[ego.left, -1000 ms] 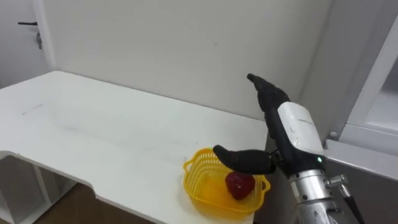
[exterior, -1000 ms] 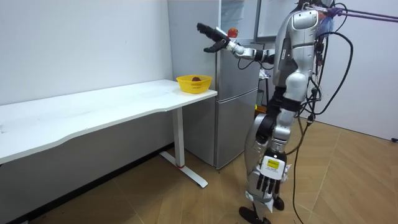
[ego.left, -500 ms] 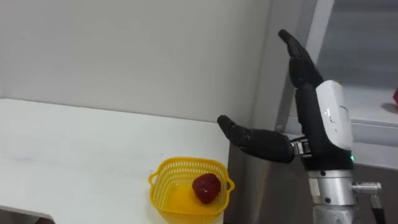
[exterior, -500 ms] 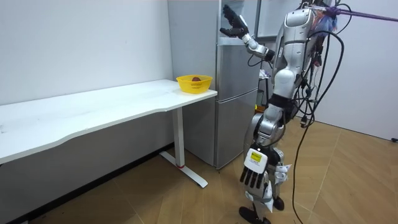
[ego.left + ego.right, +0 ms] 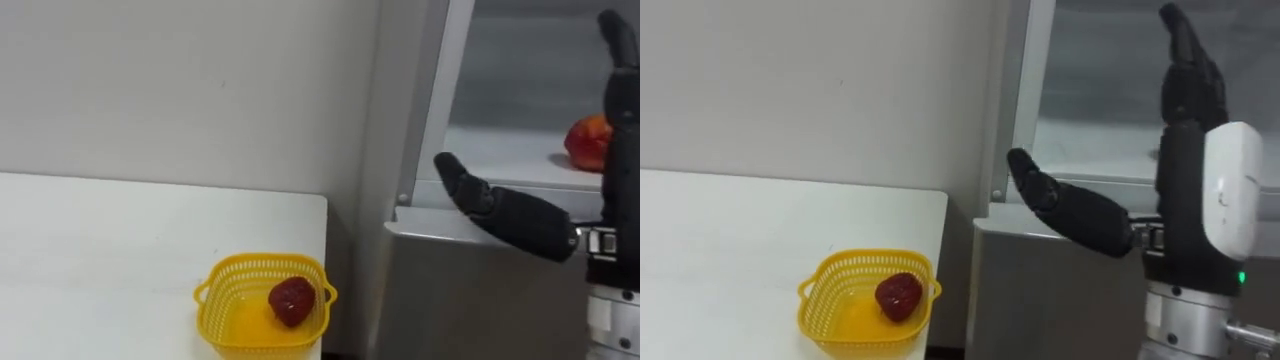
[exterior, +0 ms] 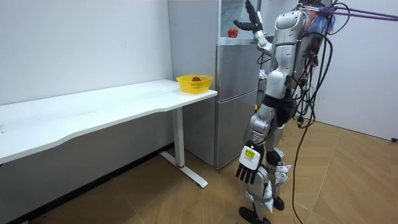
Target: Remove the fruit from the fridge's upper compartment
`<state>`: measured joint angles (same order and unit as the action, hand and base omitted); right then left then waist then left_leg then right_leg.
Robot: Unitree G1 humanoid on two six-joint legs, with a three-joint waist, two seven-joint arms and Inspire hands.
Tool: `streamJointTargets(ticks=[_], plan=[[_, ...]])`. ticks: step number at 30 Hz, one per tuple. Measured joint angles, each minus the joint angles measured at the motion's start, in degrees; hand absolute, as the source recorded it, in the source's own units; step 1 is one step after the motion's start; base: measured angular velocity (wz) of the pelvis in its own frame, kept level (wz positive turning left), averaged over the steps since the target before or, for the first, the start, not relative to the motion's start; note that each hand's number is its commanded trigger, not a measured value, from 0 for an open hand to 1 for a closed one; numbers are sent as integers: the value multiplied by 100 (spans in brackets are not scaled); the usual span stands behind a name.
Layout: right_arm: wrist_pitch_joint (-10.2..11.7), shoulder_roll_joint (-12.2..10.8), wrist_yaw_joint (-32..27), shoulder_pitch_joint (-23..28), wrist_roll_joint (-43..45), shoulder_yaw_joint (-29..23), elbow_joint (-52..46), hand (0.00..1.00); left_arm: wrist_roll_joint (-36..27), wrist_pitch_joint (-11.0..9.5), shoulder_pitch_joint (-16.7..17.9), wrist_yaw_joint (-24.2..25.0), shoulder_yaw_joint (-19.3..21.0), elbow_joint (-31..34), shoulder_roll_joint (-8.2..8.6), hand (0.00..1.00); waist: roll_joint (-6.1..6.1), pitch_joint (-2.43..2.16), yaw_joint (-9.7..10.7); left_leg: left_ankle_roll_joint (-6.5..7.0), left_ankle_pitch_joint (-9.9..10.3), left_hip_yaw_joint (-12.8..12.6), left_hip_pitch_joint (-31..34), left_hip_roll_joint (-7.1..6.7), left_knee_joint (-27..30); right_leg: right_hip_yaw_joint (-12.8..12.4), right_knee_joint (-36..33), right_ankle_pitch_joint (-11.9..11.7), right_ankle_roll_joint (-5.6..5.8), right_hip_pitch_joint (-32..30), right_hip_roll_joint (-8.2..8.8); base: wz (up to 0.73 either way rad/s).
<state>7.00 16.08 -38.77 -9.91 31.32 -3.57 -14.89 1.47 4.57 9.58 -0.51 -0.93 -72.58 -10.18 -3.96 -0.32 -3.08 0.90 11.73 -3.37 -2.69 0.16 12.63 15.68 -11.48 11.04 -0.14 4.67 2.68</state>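
At the left of the frame I note the white bench (image 5: 100, 250), its surface running to a right edge just short of the fridge. Near that edge, in the lower middle, a yellow basket (image 5: 215, 292) stands upright on the bench. One dark red fruit (image 5: 292, 300) lies inside it, toward the basket's right side.

Right of the bench stands the grey fridge (image 5: 470, 300). Its upper compartment is open, and a pale shelf (image 5: 500, 150) shows inside, in the upper right of the frame.

The right hand (image 5: 1180, 150) is raised in front of that open compartment, in the right of the frame. Its fingers (image 5: 1185, 60) are straight and point up, and the thumb is spread wide to the left, so the hand is apart and holds nothing.

The task's thing, an orange-red fruit (image 5: 588, 142), rests on the shelf at the far right of the frame, partly hidden by the raised hand. I cannot tell whether the two touch.

In the room view the robot stands upright, close to the fridge front. Its left hand (image 6: 249, 172) hangs beside its thigh in the lower middle of the frame, fingers relaxed and pointing down, holding nothing.
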Motion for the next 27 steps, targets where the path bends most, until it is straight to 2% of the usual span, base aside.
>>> streamJointTargets(ticks=[2, 4, 8, 10, 12, 17, 19, 23, 25, 27], plan=[[25, 30, -151, 0, -28, -203, 14, 0, -1, -2, -6, -2, 81, 2, -4, 0, -39, -19, 43, -1, 0, 5, -9, 3, -3, 8, -3, -7, -6, 0, -4, 0], [58, 164, -281, -2, -52, -396, 71, 0, -18, -9, -2, -15, 81, -5, -17, 0, -62, -28, 105, -1, 0, 20, -12, 3, -4, 22, -11, -8, -7, 13, -1, 0], [73, 332, -384, -7, -164, -552, 375, 0, -78, -27, 15, -46, 74, 1, -25, 0, -82, -4, 127, -1, 0, 20, -16, 9, -3, 19, -16, -9, -8, 19, 1, 0], [2, 404, -354, -8, -175, -656, 548, 0, -71, -27, 15, -3, 73, 8, -41, 0, -94, 38, 142, -3, 2, 50, 18, 7, -17, 37, -29, -10, -9, 6, 6, 0], [-100, 418, -355, -8, -184, -765, 555, 0, -69, -27, 2, 23, 77, 17, -61, 0, -122, 57, 140, -4, 3, 59, 31, -1, -60, 35, -24, -9, -8, -6, 8, 2], [-247, 579, -355, -101, -187, -904, 556, 0, -74, -16, 20, 130, 75, 45, -93, 0, -195, 36, 137, -2, 1, 36, 64, -16, -8, 27, -19, -3, 0, -79, 12, 0], [-292, 773, -348, -228, -184, -889, 605, 0, -71, -17, 29, 138, 75, 27, -145, 0, -206, 28, 109, -1, 0, 42, 56, -17, -7, 25, -25, -3, 0, -41, 11, 0], [-304, 1050, -173, -541, -332, -837, 1011, 0, -66, -14, 5, 162, 74, -31, -217, 0, -212, 41, 99, -2, 1, 71, 18, -7, -15, 58, -21, -3, 0, 28, 11, 3], [-408, 1217, 5, -626, -503, -820, 1301, 0, -62, 9, 5, 257, 75, -12, -278, 0, -230, 45, 99, -4, 2, 117, 14, -2, -27, 130, -21, -3, 0, 52, 15, 11], [-489, 1280, 125, -674, -521, -791, 1508, 0, -32, 18, 16, 331, 83, -5, -294, 0, -239, 50, 87, -4, 3, 148, 36, -2, -1, 152, -29, -3, 0, 49, 19, 7]])
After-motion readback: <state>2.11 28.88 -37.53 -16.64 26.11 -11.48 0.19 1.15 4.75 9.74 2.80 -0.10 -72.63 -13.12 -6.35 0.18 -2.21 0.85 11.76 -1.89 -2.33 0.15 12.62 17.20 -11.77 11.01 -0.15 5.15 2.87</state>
